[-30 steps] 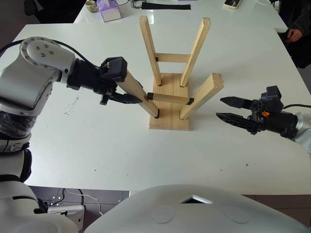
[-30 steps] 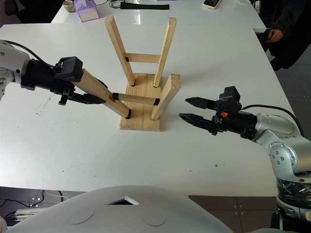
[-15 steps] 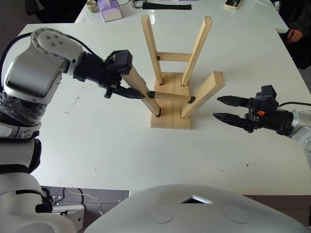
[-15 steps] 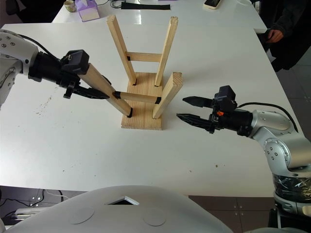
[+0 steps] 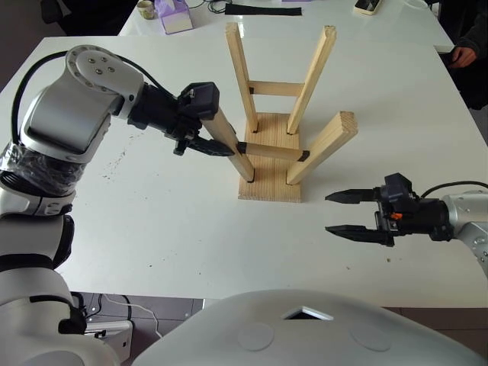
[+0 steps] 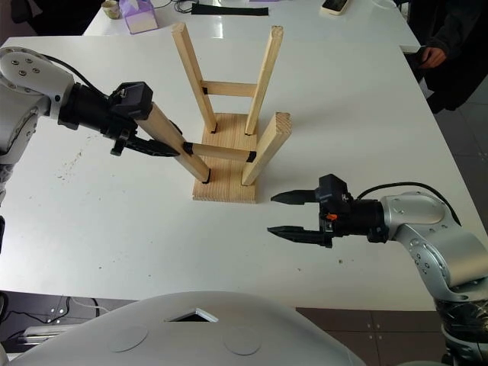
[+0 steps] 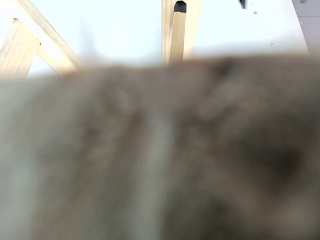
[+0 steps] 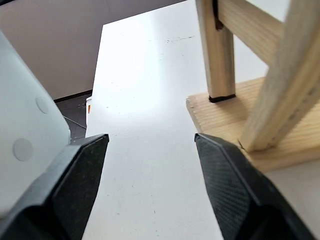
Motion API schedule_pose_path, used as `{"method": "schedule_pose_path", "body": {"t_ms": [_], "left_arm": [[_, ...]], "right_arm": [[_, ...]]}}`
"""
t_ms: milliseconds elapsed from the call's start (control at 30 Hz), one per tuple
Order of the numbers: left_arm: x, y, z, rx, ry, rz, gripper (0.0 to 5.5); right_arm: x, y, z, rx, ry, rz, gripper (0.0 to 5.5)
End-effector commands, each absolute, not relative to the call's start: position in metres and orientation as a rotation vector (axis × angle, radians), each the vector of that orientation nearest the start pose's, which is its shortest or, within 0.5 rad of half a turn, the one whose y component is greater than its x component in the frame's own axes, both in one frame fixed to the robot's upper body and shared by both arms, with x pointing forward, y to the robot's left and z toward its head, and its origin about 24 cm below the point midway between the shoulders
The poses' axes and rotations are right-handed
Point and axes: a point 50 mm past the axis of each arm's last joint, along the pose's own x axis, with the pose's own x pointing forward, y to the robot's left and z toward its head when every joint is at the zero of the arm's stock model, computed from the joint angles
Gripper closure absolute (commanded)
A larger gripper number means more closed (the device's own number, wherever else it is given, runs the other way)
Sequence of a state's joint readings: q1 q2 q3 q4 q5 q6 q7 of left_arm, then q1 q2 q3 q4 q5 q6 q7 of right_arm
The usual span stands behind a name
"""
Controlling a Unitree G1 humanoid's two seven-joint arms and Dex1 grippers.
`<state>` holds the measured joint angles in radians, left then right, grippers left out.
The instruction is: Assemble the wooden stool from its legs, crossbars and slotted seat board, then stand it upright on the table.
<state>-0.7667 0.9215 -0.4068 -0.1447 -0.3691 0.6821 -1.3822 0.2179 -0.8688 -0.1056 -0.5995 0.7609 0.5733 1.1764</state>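
The wooden stool stands upside down mid-table, its seat board (image 5: 268,185) flat on the surface and four legs pointing up. One crossbar (image 5: 274,88) joins the far legs, another (image 5: 272,151) joins the near ones. My left gripper (image 5: 216,145) is shut on the upper part of the near-left leg (image 5: 236,156), which leans outward; that leg (image 7: 160,150) sits blurred right against the left wrist camera. My right gripper (image 5: 329,213) hovers open over bare table, to the right of the board's near corner and apart from it. Its fingers (image 8: 75,185) frame bare white tabletop.
On a second table beyond sit a tissue box (image 5: 174,15), a cup (image 5: 143,9), a black strip (image 5: 263,10) and a phone (image 5: 367,6). A person's hand (image 5: 461,55) rests at the far right edge. White tabletop (image 5: 152,229) lies bare in front of the stool.
My right gripper has drawn back from the near-right leg toward the table's front edge, still open. My left gripper has shifted slightly right, still holding its leg.
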Motion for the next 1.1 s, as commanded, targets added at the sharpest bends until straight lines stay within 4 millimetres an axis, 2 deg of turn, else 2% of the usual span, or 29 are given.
{"method": "schedule_pose_path", "body": {"t_ms": [33,200,333,467,633,700,733,867,933,1033,1100], "left_arm": [[0.270,0.164,0.153,0.543,0.726,-1.468,3.45],[0.268,0.161,0.155,0.527,0.721,-1.462,3.45],[0.269,0.156,0.158,0.507,0.708,-1.450,3.45],[0.262,0.149,0.161,0.488,0.694,-1.500,3.45],[0.259,0.145,0.163,0.462,0.696,-1.517,3.45],[0.258,0.143,0.162,0.460,0.697,-1.519,3.45],[0.258,0.143,0.163,0.464,0.699,-1.521,3.45],[0.259,0.142,0.164,0.470,0.702,-1.523,3.45],[0.260,0.141,0.164,0.478,0.703,-1.518,3.45],[0.260,0.138,0.164,0.496,0.700,-1.513,3.45],[0.260,0.136,0.163,0.521,0.699,-1.511,3.45]], "right_arm": [[0.167,-0.164,0.154,0.128,0.197,1.422,2.34],[0.176,-0.120,0.180,0.255,0.019,1.313,2.34],[0.188,-0.097,0.182,0.279,0.001,1.230,2.34],[0.203,-0.082,0.178,0.318,-0.012,1.121,2.93],[0.220,-0.074,0.182,0.348,-0.092,1.015,3.79],[0.229,-0.075,0.168,0.317,-0.051,0.957,4.08],[0.229,-0.074,0.152,0.256,0.012,0.939,4.19],[0.215,-0.074,0.084,0.063,0.313,0.930,4.80],[0.206,-0.076,0.058,-0.037,0.419,0.934,5.09],[0.202,-0.078,0.042,-0.149,0.461,0.952,5.46],[0.206,-0.078,0.047,-0.150,0.421,0.945,5.46]]}}
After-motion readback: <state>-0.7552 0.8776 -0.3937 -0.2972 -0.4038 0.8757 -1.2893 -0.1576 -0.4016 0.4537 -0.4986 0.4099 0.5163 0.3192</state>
